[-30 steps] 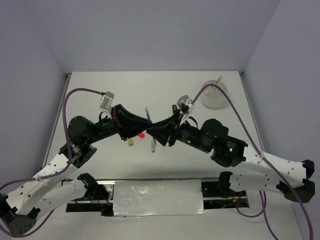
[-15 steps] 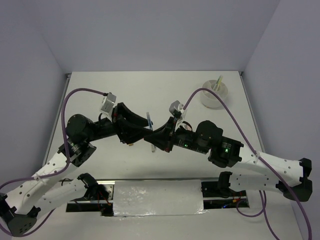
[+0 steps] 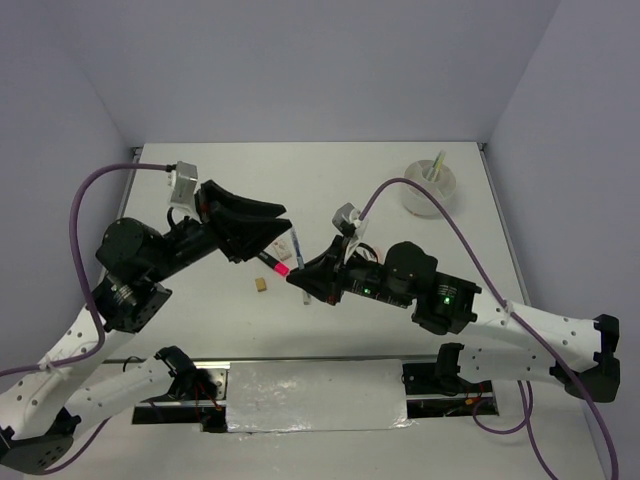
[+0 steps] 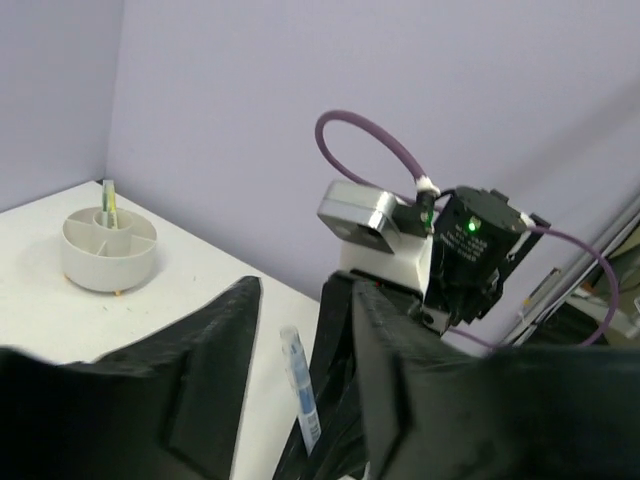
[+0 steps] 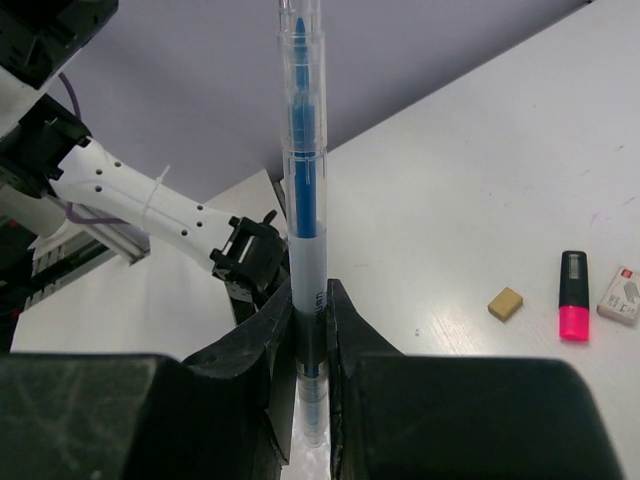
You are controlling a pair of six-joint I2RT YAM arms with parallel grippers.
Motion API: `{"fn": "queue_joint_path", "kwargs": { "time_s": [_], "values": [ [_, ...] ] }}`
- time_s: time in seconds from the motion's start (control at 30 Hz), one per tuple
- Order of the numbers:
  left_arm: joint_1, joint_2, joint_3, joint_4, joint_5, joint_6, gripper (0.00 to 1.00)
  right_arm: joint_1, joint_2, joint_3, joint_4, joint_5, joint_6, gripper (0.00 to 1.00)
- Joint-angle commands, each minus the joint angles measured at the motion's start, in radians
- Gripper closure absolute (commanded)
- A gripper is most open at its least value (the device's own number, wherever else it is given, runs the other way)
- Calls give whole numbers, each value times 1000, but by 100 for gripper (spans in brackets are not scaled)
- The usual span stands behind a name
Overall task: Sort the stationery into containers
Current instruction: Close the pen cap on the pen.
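Observation:
My right gripper [image 5: 310, 320] is shut on a clear pen with blue ink [image 5: 303, 170], which stands upright between its fingers. In the top view this gripper [image 3: 298, 278] is at mid-table with the pen [image 3: 296, 246] sticking up from it. My left gripper [image 3: 284, 222] is open and empty, raised just left of the pen; its wrist view shows the pen [image 4: 300, 388] between its spread fingers [image 4: 215, 370] without touching them. A pink-and-black highlighter [image 3: 277, 265], a tan eraser [image 3: 261, 284] and a white eraser [image 5: 622, 294] lie on the table. The white divided bowl [image 3: 428, 190] stands far right and holds a yellow stick [image 3: 437, 165].
The bowl also shows in the left wrist view [image 4: 108, 250]. Purple cables loop above both arms. A foil-covered strip [image 3: 315, 395] runs along the near edge between the arm bases. Pale walls close in the table on three sides.
My left gripper has drawn back to the left and risen away from the right gripper, uncovering the pink highlighter. The right gripper has shifted slightly left, still holding the pen.

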Motion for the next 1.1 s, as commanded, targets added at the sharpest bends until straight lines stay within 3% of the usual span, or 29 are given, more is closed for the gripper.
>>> {"fn": "queue_joint_path", "kwargs": {
  "time_s": [0.0,0.13,0.33,0.47,0.53,0.6,0.83,1.07],
  "values": [
    [-4,34,40,-42,-54,20,50,-3,6,17,43,-9,-1,100],
    [-2,40,16,10,4,-12,57,-3,23,38,31,3,-4,100],
    [-2,47,-3,41,55,-36,57,-3,40,75,21,14,-17,100],
    [-2,39,-29,60,80,-48,74,-3,43,93,17,38,-27,100],
    [-2,33,-49,75,96,-59,90,-3,43,106,14,52,-37,100],
    [-2,30,-55,83,107,-63,100,-4,52,132,1,64,-44,100],
    [-5,16,-102,93,129,-82,100,-24,103,245,-32,80,-104,100],
    [-90,5,-181,54,74,-28,100,-67,262,532,-109,23,-172,100]
  ]
}}
